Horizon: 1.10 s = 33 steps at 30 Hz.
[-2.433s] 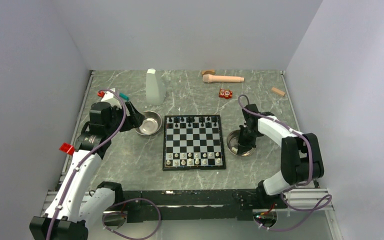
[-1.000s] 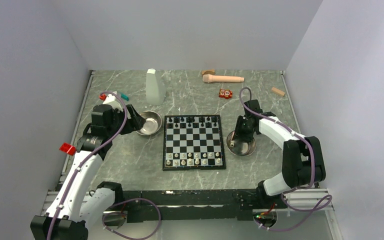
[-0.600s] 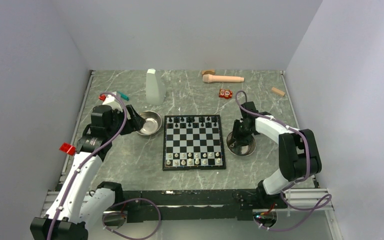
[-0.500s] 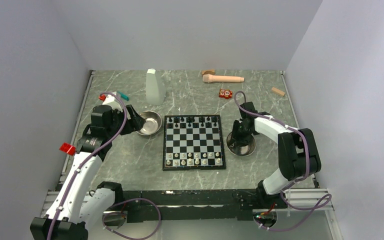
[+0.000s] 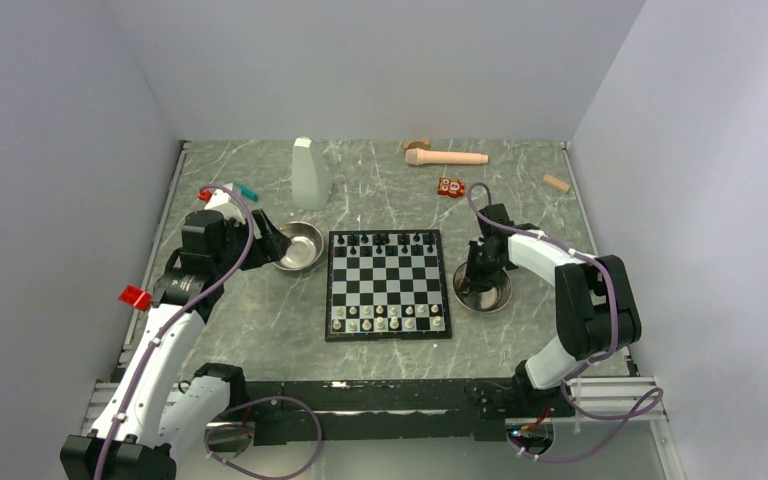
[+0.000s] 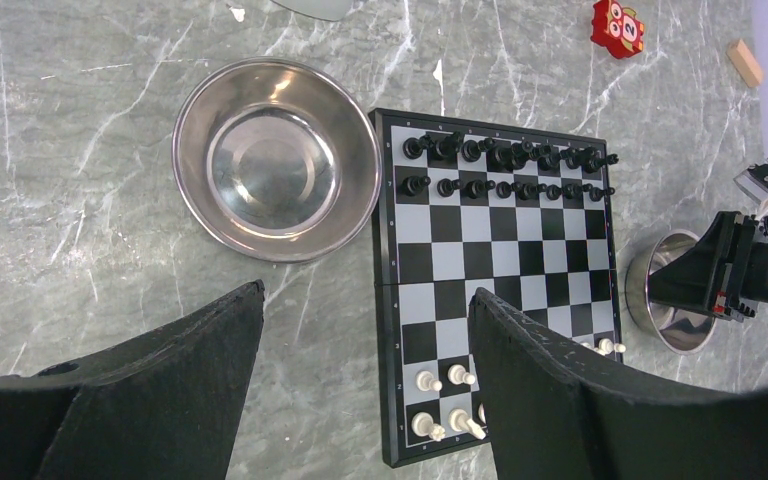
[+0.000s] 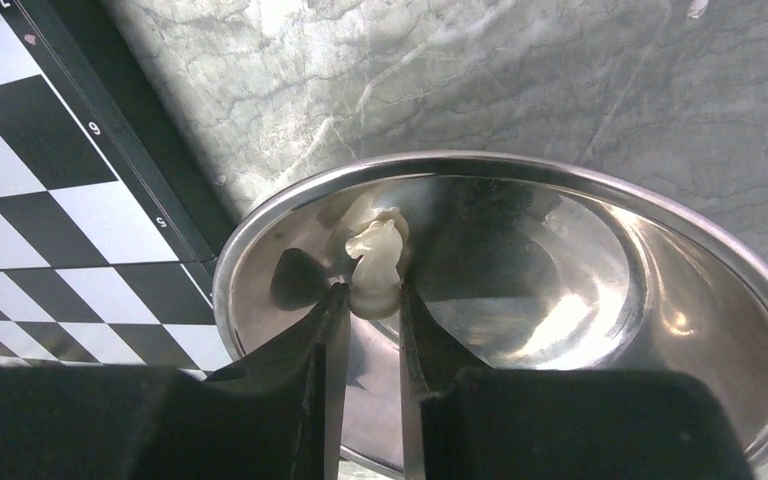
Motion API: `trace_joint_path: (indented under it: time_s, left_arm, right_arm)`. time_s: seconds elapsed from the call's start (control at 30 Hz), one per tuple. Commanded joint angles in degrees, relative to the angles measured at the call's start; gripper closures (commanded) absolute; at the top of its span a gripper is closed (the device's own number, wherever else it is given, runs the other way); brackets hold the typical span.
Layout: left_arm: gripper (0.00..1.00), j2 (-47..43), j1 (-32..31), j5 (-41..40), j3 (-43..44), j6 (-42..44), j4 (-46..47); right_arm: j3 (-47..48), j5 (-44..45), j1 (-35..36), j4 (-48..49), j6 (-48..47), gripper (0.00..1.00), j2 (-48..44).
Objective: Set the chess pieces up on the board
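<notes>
The right gripper (image 7: 365, 300) has sunk slightly deeper into the right bowl (image 7: 560, 172). At the left, the left gripper (image 6: 365, 310) hangs wide open near the left bowl (image 6: 190, 190). Right of the board (image 5: 388, 285), the right gripper pinches a white knight (image 7: 377, 262) inside its bowl. I judge it should lift straight up, clear of the rim.

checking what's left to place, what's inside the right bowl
One white knight, pinched by the right gripper. Its fingers cover the near floor of the bowl.
</notes>
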Motion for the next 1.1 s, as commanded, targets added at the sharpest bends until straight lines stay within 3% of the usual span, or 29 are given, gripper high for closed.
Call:
trace_joint_path:
  time_s: [0.0, 0.4, 0.67, 0.93, 1.07]
  left_arm:
    - [0.21, -0.32, 0.28, 0.85, 0.56, -0.39, 1.56]
    - [0.21, 0.9, 0.24, 2.95, 1.55, -0.57, 2.72]
    - [0.21, 3.31, -0.81, 10.34, 3.87, -2.42, 5.51]
    - [0.22, 10.4, -11.8, 11.84, 10.14, -7.55, 9.91]
    - [0.24, 14.89, -17.48, 13.42, 13.55, -11.78, 13.61]
  right_arm:
    - [0.98, 3.0, 0.26, 0.31, -0.25, 0.81, 0.29]
    - [-0.75, 4.62, 0.32, 1.5, -3.1, 0.94, -7.32]
    - [-8.1, -3.36, 2.18, 11.69, -8.53, 0.95, -21.38]
    - [-15.31, -5.34, 6.46, 20.3, -10.28, 0.94, -40.44]
    - [-19.01, -11.26, 6.87, 26.5, -10.94, 0.95, -50.37]
